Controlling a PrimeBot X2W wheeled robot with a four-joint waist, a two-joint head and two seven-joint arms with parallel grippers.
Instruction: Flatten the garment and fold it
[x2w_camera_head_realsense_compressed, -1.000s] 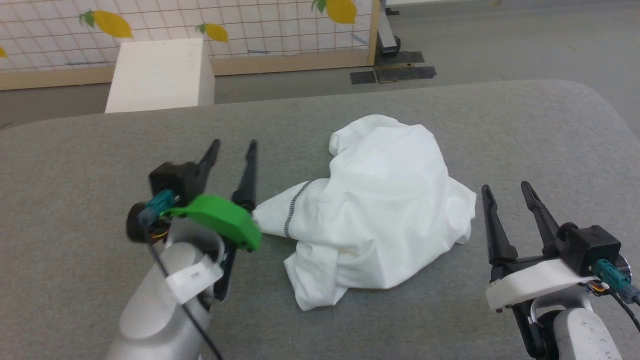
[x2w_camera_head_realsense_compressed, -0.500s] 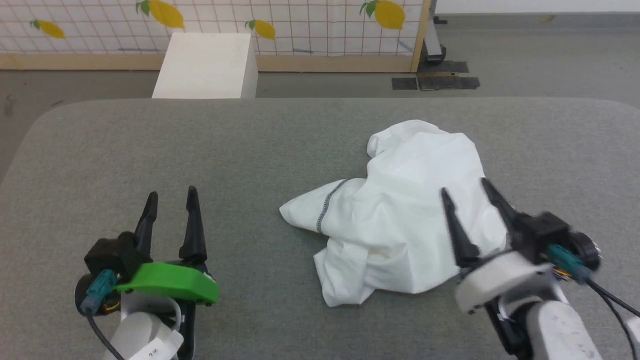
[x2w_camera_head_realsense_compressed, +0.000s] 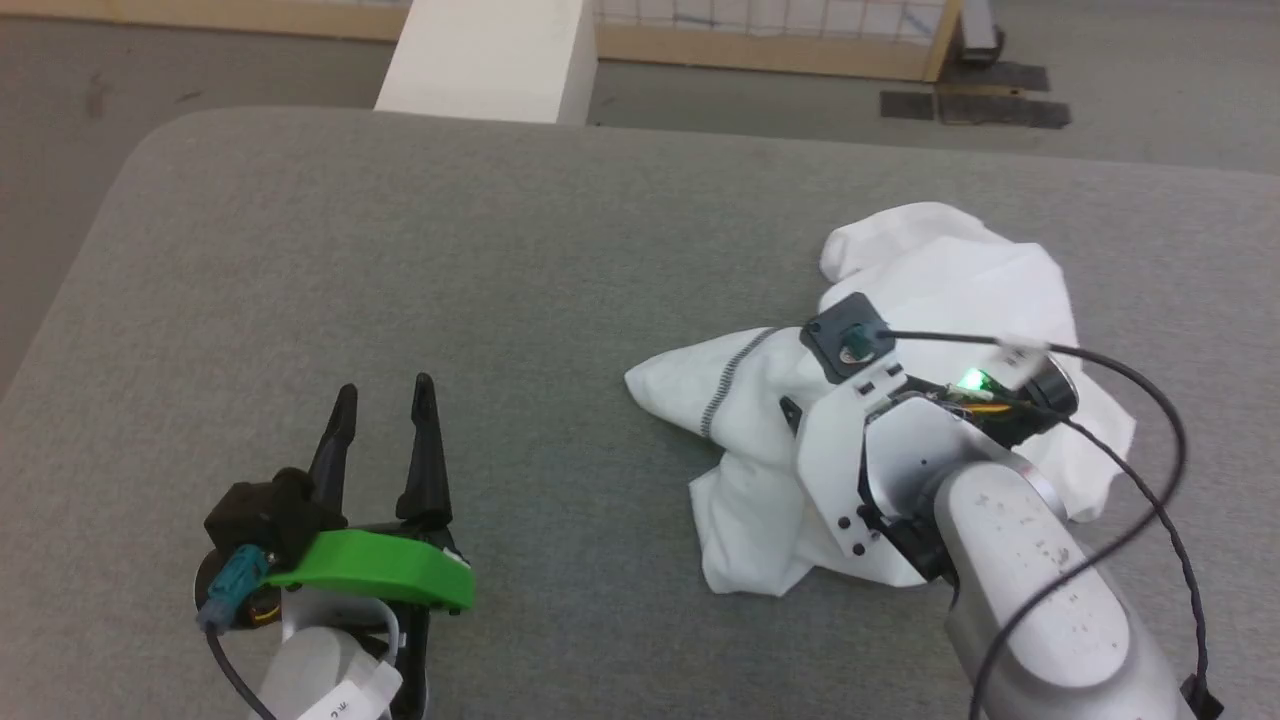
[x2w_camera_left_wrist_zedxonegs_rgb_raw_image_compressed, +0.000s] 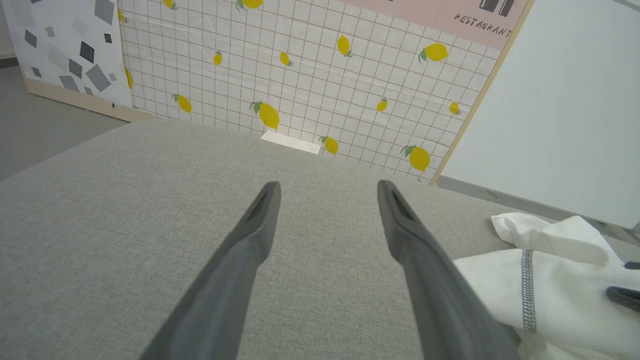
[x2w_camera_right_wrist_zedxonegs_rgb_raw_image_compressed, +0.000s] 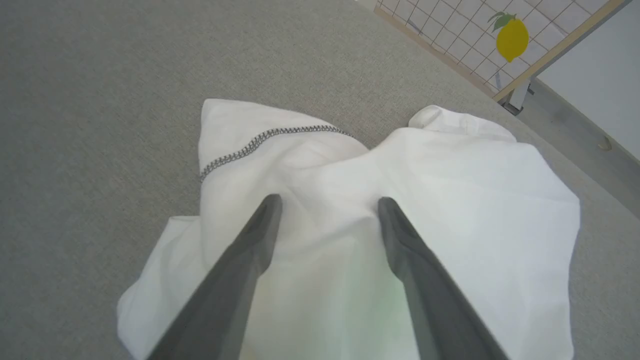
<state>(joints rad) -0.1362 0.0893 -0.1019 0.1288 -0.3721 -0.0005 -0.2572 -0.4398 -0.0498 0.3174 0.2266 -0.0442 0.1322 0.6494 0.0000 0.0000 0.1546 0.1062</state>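
Garment (x2w_camera_head_realsense_compressed: 940, 270) crumpled on table (x2w_camera_head_realsense_compressed: 400, 250) right; right gripper (x2w_camera_right_wrist_zedxonegs_rgb_raw_image_compressed: 327, 200) spread above its centre, left gripper (x2w_camera_head_realsense_compressed: 385, 385) spread, empty, well apart: pinch one layer at zigzag hem (x2w_camera_right_wrist_zedxonegs_rgb_raw_image_compressed: 260, 137), lift slowly.

looks like a staged robot test room. a wood-framed lemon-print partition (x2w_camera_left_wrist_zedxonegs_rgb_raw_image_compressed: 310, 80) with "restaurant" lettering (x2w_camera_left_wrist_zedxonegs_rgb_raw_image_compressed: 482, 26) above stands on bare grey floor (x2w_camera_head_realsense_compressed: 120, 70).

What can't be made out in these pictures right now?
Head view: the right arm hides part of the garment.
Right wrist view: whether the right tool touches the cloth is unclear.
Left wrist view: the right edge cuts the garment.
Sleeves and collar: lost in crumpled folds.
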